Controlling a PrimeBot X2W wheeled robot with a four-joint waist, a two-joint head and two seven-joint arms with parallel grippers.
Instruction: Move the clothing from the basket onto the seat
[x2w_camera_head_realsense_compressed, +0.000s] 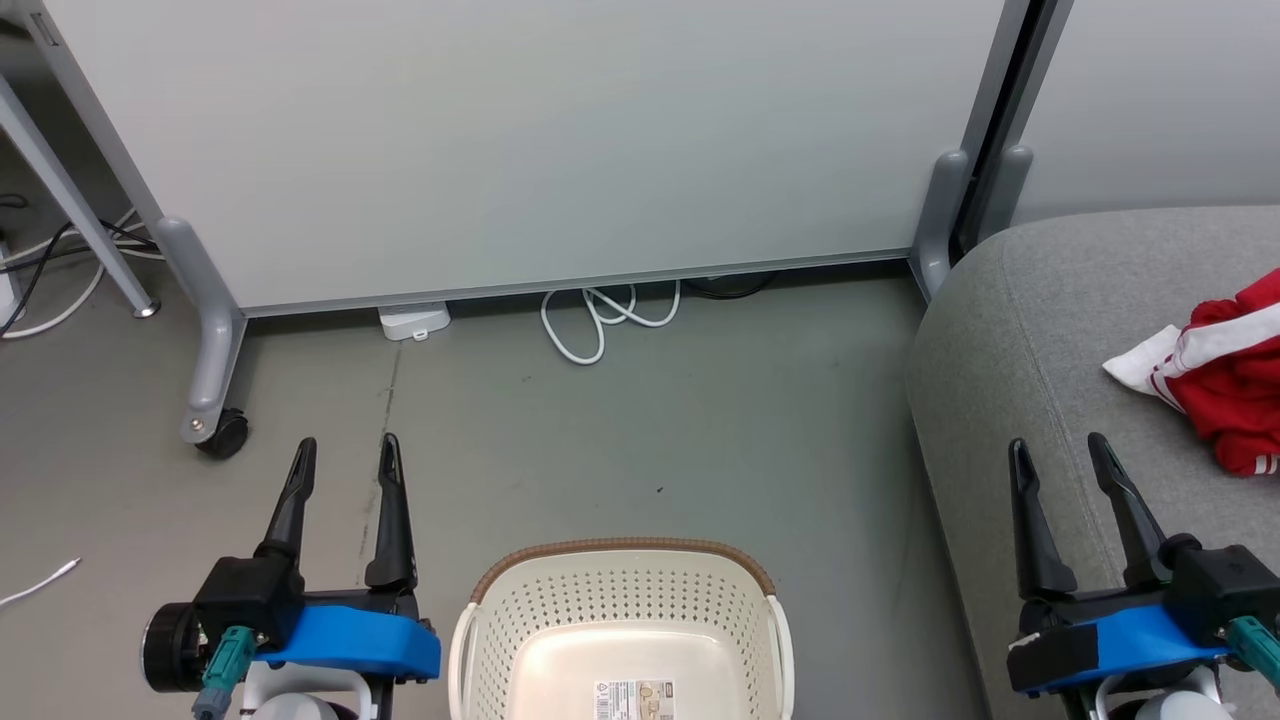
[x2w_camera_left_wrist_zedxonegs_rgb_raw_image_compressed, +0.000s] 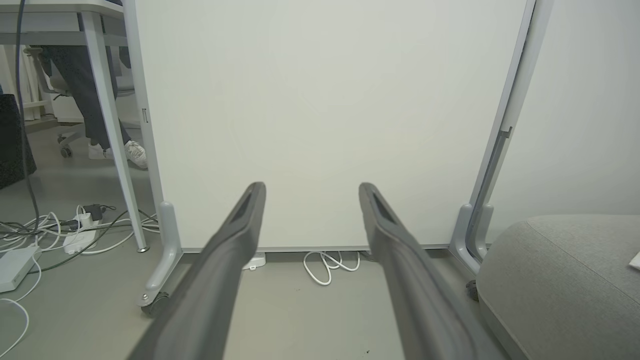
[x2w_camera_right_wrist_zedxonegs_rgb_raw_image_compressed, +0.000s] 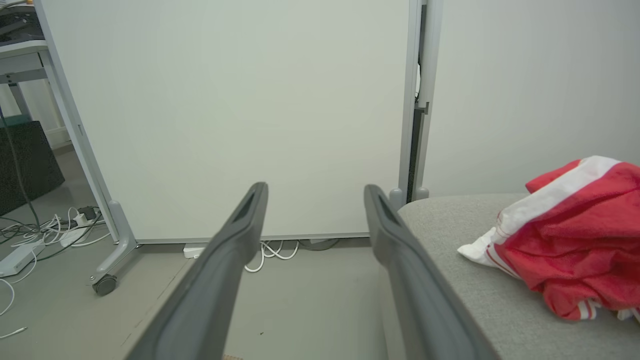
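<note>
Lying bunched on the seat (x2w_camera_head_realsense_compressed: 1000, 350), clothing (x2w_camera_head_realsense_compressed: 1230, 390) — right of the right pincer (x2w_camera_head_realsense_compressed: 1057, 443), agape, empty, left pincer (x2w_camera_head_realsense_compressed: 348, 442) likewise.

**A:** Any lettering to call out here?

**B:** Just 1 candidate: a small rectangular paper sticker (x2w_camera_head_realsense_compressed: 634, 700) on the inside floor of the cream-white perforated plastic laundry basket (x2w_camera_head_realsense_compressed: 620, 548), right at the bottom edge of the head view.

**A:** Can you read it?

**B:** No. There are dark specks of print on its left part and a tan picture patch on its right. It's all too small and blurred to give a word, a brand or a number.

**A:** So nothing legible?

**B:** Nothing legible, on that sticker or anywhere else in the 3 views.
</note>
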